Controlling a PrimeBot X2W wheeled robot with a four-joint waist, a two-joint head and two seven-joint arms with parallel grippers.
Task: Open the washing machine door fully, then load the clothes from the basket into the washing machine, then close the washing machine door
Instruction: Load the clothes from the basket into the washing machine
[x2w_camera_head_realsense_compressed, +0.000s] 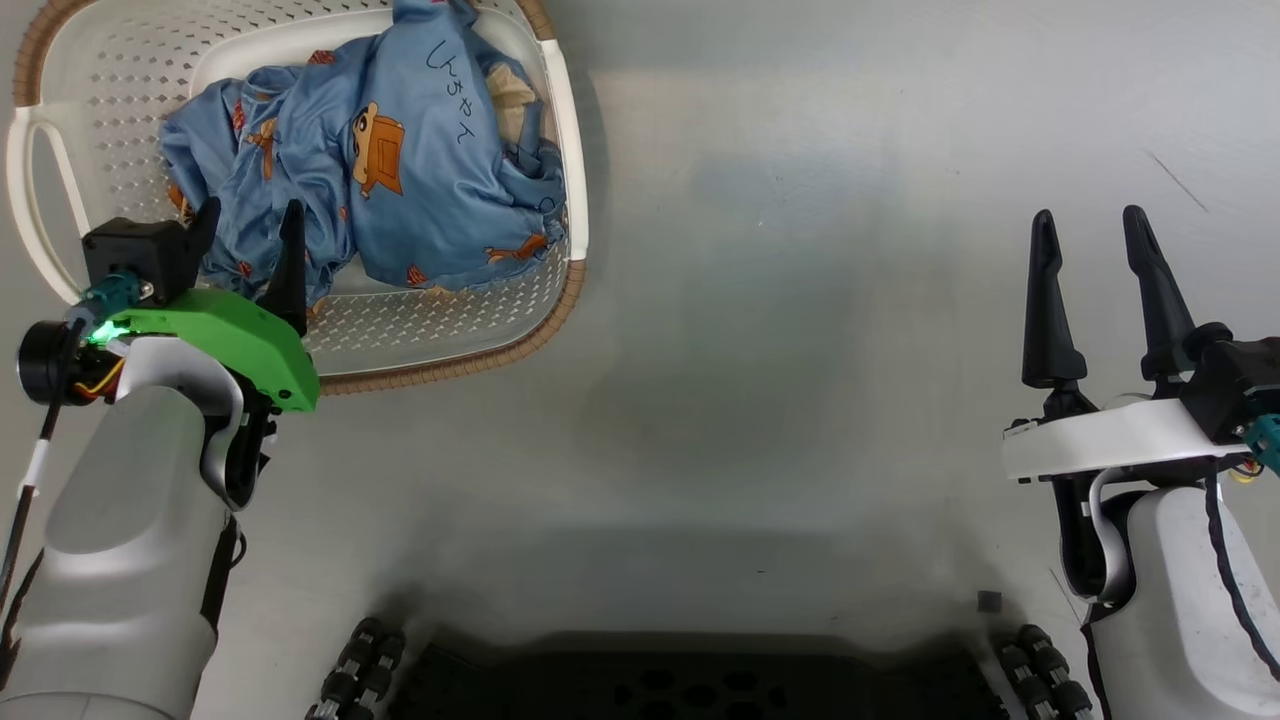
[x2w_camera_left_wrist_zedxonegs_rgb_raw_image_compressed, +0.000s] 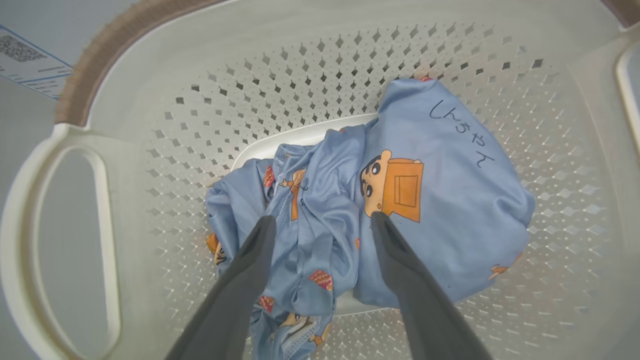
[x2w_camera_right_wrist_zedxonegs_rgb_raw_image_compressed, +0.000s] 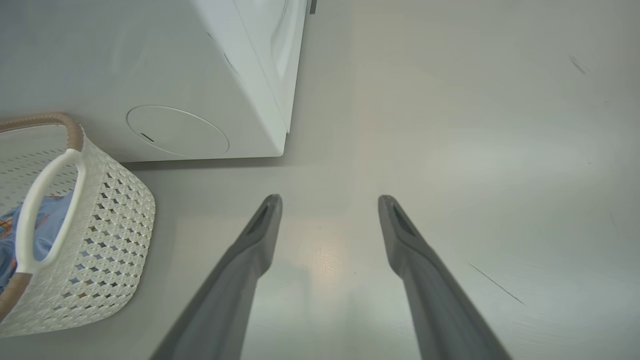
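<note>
Nearest you, the robot's dark base (x2w_camera_head_realsense_compressed: 690, 690) sits at the bottom of the head view on the pale grey floor (x2w_camera_head_realsense_compressed: 800, 350). Both forearms come up either side of it.

Right gripper (x2w_camera_head_realsense_compressed: 1088, 215): low on your right, fingers pointing up the view, jaws spread wide, nothing between them. In its wrist view the right gripper (x2w_camera_right_wrist_zedxonegs_rgb_raw_image_compressed: 330, 199) has bare floor (x2w_camera_right_wrist_zedxonegs_rgb_raw_image_compressed: 500, 150) under it and is well apart from the basket (x2w_camera_right_wrist_zedxonegs_rgb_raw_image_compressed: 115, 210).

Left gripper (x2w_camera_head_realsense_compressed: 252, 210): on your left, with a green wrist shell, reaching over the near rim of the basket (x2w_camera_head_realsense_compressed: 450, 365). Its jaws are released and wide apart. In the left wrist view the left gripper (x2w_camera_left_wrist_zedxonegs_rgb_raw_image_compressed: 324, 219) straddles a bunched fold of the clothes (x2w_camera_left_wrist_zedxonegs_rgb_raw_image_compressed: 440, 200), with both tips over blue fabric. You can't tell whether they touch it; nothing is pinched.

The clothes (x2w_camera_head_realsense_compressed: 420, 190) lie in a crumpled heap in the basket, with an orange cartoon figure and dark script facing up. The basket (x2w_camera_left_wrist_zedxonegs_rgb_raw_image_compressed: 300, 65) stands on the floor, front-left of the robot, and one handle (x2w_camera_left_wrist_zedxonegs_rgb_raw_image_compressed: 30, 240) is at the wrist view's left. A printed sheet with a code (x2w_camera_left_wrist_zedxonegs_rgb_raw_image_compressed: 25, 65) lies on the floor past the brown rim.

Farthest, in the right wrist view: blue clothes (x2w_camera_right_wrist_zedxonegs_rgb_raw_image_compressed: 45, 220) show through the basket handle. Just behind the basket is the washing machine (x2w_camera_right_wrist_zedxonegs_rgb_raw_image_compressed: 150, 65), its white front corner and round hatch (x2w_camera_right_wrist_zedxonegs_rgb_raw_image_compressed: 177, 131) low down.
</note>
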